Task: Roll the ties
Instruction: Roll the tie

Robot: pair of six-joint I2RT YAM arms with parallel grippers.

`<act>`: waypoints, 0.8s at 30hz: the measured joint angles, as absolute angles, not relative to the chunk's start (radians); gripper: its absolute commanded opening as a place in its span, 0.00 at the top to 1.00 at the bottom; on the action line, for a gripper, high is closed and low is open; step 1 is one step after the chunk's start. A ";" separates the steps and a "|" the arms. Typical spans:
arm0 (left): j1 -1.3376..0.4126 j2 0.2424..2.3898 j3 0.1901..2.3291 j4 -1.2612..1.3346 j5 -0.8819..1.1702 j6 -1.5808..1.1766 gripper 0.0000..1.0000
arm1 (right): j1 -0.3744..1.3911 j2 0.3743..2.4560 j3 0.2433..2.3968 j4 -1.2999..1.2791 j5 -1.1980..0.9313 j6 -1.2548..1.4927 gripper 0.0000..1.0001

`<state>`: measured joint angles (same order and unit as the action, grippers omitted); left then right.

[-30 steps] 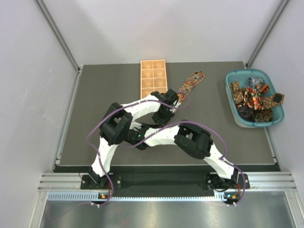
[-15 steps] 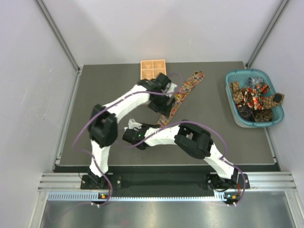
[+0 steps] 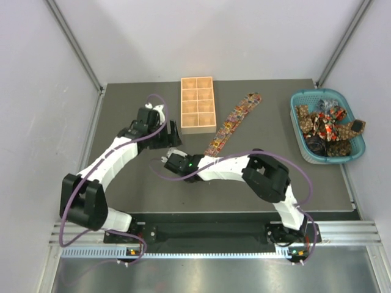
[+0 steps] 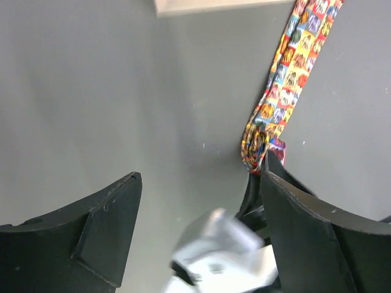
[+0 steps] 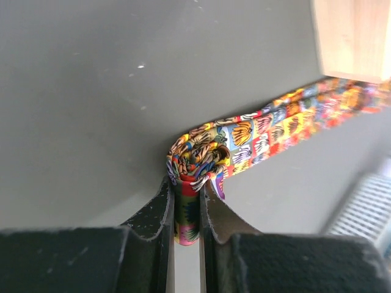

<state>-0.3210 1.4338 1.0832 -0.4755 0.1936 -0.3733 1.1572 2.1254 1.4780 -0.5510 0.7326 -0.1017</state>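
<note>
Right claw (image 5: 186, 196) clenched on the tie (image 5: 263, 131) at its roll; left claw (image 4: 200, 172) released; fabric likely limp, slippery, so grip roll core.

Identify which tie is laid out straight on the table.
The multicoloured tie running diagonally beside the wooden tray, its near end pinched in the right claw; the other ties sit bunched in the teal basket.

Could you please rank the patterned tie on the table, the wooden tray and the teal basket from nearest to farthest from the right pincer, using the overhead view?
1. tie: its rolled end is clamped in the right pincer, and the rest runs off toward the far right.
2. wooden tray: at the far edge, mid-table.
3. teal basket: far right side.
</note>
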 measured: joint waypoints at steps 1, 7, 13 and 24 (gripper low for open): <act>-0.318 1.415 1.050 -0.459 0.193 -0.387 0.16 | 1.146 2.101 1.462 -0.537 0.688 -0.095 1.00; -0.265 1.295 0.881 -0.271 0.215 -0.494 0.16 | 1.098 1.995 1.390 -0.491 0.417 -0.093 1.00; -0.222 1.238 0.736 -0.080 0.208 -0.587 0.15 | 0.986 1.943 1.357 -0.475 0.131 -0.102 1.00; -0.220 1.242 0.599 -0.014 0.250 -0.622 0.14 | 0.780 1.963 1.367 -0.453 -0.356 -0.005 1.00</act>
